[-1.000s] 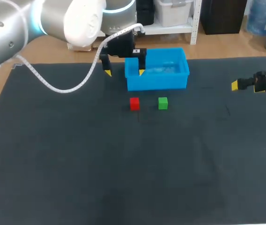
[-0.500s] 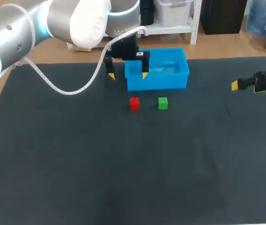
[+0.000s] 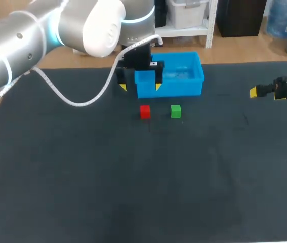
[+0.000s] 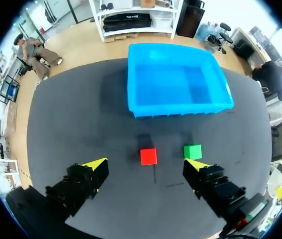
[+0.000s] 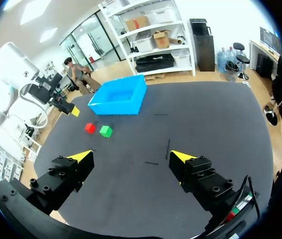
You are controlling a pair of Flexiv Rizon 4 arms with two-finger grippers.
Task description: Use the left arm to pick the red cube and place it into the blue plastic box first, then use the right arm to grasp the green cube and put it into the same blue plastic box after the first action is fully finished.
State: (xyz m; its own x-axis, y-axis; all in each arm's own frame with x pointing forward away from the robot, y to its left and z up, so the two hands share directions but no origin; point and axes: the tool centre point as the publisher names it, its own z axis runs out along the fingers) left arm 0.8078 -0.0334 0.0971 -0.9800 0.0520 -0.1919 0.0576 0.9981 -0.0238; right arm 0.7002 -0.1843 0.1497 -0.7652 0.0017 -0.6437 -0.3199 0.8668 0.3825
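1. The left gripper (image 3: 139,87) hangs over the dark table (image 3: 82,177) at the near left corner of the blue plastic box (image 3: 176,90), its fingers spread wide and holding nothing.
2. The red cube (image 3: 145,112) sits on the table just in front of the box. In the left wrist view it lies ahead of the gap between the open fingers, touching neither.
3. The green cube (image 3: 175,111) rests close beside the red one, apart from it.
4. The right gripper (image 5: 131,157) is well off to the right, its fingers wide apart and empty.
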